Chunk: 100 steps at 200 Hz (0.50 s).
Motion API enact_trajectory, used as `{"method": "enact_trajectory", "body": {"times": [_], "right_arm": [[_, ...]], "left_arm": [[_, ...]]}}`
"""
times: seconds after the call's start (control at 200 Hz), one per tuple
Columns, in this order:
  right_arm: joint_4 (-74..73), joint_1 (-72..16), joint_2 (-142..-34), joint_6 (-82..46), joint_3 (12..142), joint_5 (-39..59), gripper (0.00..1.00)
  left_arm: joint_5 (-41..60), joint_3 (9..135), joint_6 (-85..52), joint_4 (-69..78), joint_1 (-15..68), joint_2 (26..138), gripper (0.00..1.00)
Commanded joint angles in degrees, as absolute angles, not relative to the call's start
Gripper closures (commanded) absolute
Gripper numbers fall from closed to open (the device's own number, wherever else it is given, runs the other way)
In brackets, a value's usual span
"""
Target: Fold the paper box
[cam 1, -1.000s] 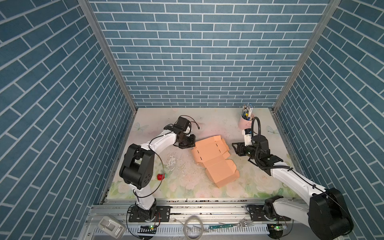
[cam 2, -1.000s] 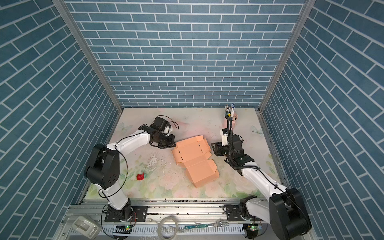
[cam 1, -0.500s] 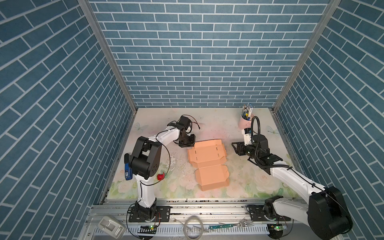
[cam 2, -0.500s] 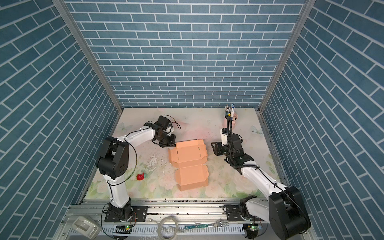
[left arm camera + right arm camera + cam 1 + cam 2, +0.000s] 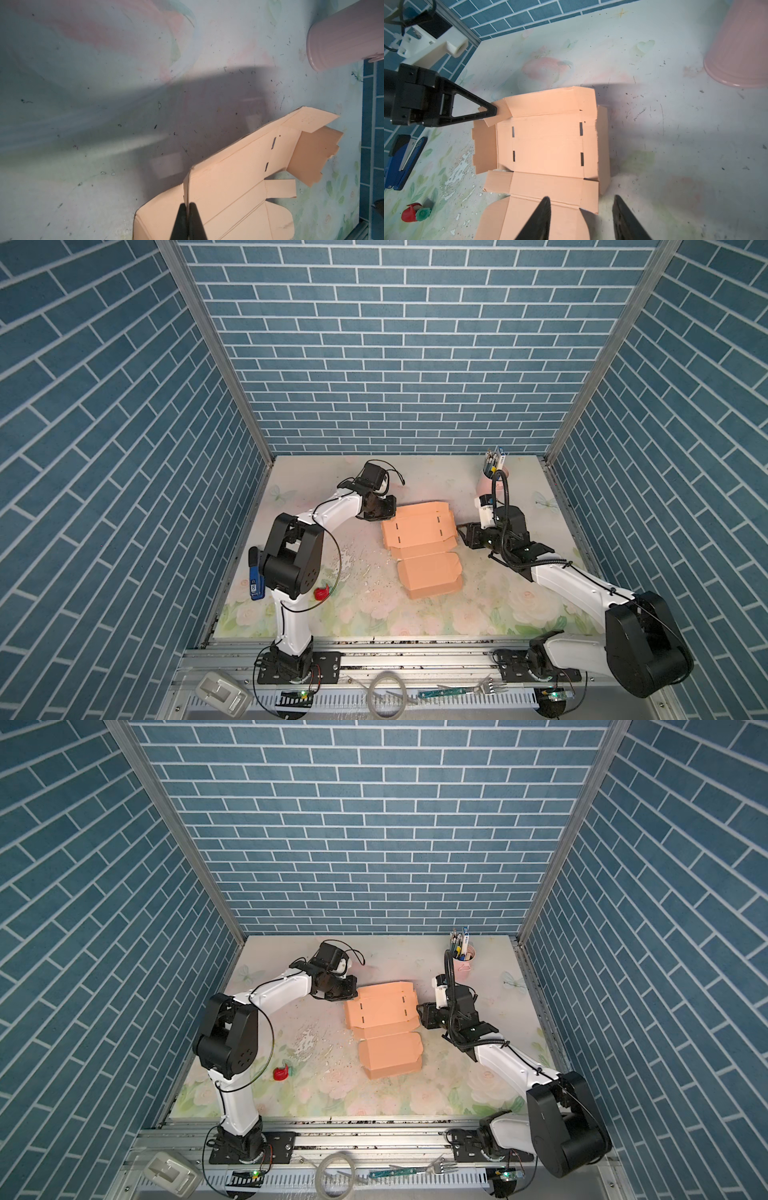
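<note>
Midway between our two arms on the floral table (image 5: 365,614), the paper box (image 5: 419,547) lies open and only part-formed: we see its slotted base panel flat, the far and side flaps barely lifted, and the near section seemingly already creased into a shallow tray. Our left gripper (image 5: 188,205) is pinched tight on a flap at the box's far left corner, while our right gripper (image 5: 581,202) hovers with jaws half spread just off the box's right side, gripping nothing. We judge most of the work is yet to do: walls raised, tabs tucked into slots, lid closed.
</note>
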<state>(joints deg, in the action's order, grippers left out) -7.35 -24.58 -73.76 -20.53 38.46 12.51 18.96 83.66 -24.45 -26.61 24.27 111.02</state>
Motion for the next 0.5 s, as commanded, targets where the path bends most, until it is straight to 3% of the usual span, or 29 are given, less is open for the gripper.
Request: {"method": "enact_trajectory", "body": {"times": [0.0,0.235,0.3,0.375,0.45,0.495], "right_arm": [[-7.6,-24.9,-74.4,-18.2,41.0,12.8,0.51],[-5.5,-24.9,-75.7,-15.9,43.6,12.0,0.51],[-5.8,-24.9,-76.1,-16.0,43.5,12.1,0.51],[-6.2,-24.9,-76.5,-16.1,43.1,12.1,0.51],[-6.4,-24.8,-76.6,-16.1,42.8,12.1,0.51],[-6.2,-24.9,-76.6,-16.0,42.8,12.1,0.51]], "left_arm": [[17.7,84.3,-22.1,-25.0,24.9,110.9,1.00],[14.7,81.1,-19.8,-23.7,25.9,108.6,1.00],[14.0,80.0,-20.0,-22.9,26.1,108.0,0.95],[13.5,80.0,-20.8,-23.2,26.0,108.0,0.84],[13.3,81.5,-22.0,-24.7,25.8,108.0,0.61],[12.0,83.1,-22.7,-26.7,25.7,107.8,0.52]]}}
